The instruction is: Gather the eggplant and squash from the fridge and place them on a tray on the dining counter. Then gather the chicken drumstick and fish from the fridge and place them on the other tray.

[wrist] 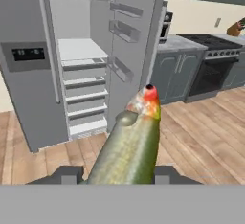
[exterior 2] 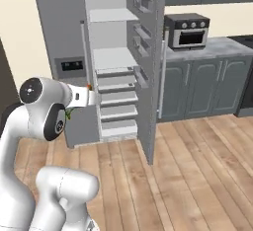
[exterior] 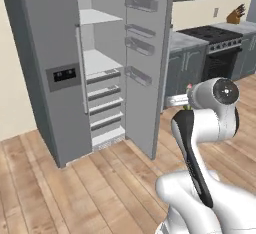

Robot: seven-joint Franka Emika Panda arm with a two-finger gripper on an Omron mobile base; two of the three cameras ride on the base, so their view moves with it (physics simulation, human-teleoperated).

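Observation:
A long greenish fish [wrist: 131, 146] with a red-orange head sticks out between the two dark fingertips [wrist: 67, 175] of my gripper [wrist: 117, 175], which is shut on it. From the base cameras the hand [exterior: 177, 99] [exterior 2: 84, 96] hovers in mid-air over the wood floor, a short way in front of the fridge [exterior: 60, 68], and only a small tip of the fish [exterior 2: 89, 86] peeks past it. The fridge's right door [exterior: 145, 63] stands wide open, with bare shelves and drawers [wrist: 83, 82] inside. The eggplant, squash, chicken drumstick, trays and dining counter are out of view.
Grey base cabinets [exterior 2: 207, 87] run right of the fridge, carrying a toaster oven [exterior 2: 188, 30]. A stove with oven [exterior: 217, 48] and a knife block [exterior: 236, 14] stand further along. The open door's edge [exterior 2: 150, 77] juts into the floor space.

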